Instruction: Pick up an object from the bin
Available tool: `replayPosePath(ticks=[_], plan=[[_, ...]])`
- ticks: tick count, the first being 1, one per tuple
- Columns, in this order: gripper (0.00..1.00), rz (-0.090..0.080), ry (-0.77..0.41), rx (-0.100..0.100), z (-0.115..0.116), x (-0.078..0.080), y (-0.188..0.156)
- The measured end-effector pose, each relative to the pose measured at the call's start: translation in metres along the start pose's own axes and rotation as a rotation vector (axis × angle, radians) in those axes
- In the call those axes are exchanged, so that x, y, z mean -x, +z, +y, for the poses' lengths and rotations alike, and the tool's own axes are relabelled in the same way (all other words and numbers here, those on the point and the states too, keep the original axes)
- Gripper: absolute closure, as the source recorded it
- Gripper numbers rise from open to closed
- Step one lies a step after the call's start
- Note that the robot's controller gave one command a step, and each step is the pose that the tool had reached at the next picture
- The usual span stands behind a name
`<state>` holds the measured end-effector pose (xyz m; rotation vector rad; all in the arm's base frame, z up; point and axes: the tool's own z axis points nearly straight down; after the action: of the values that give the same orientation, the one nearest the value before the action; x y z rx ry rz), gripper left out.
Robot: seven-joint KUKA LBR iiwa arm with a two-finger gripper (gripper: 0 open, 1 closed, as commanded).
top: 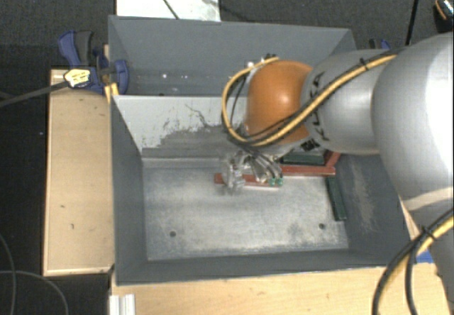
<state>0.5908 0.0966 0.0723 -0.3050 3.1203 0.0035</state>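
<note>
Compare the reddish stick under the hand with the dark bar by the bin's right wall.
The reddish stick lies crosswise under the hand; the dark bar runs front to back, away from it. The stick is red-brown, the bar nearly black. Both are long, thin and lie flat.

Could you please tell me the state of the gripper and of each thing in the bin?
gripper: low at the back of the bin, over the red piece.
red piece: lying flat, partly under the gripper.
red and dark slab: lying flat, partly hidden by the arm.
dark strip: lying flat by the wall on the view's right.
</note>
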Motion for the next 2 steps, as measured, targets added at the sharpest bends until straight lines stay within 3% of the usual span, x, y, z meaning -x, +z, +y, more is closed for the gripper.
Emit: replayPosePath(ticks=[1, 2], plan=[[0.0, 0.003, 0.002, -0.001, -0.0004, -0.0009, 0.0012], [1.0, 0.0, 0.004, 0.0, 0.0002, 0.0001, 0.0]])
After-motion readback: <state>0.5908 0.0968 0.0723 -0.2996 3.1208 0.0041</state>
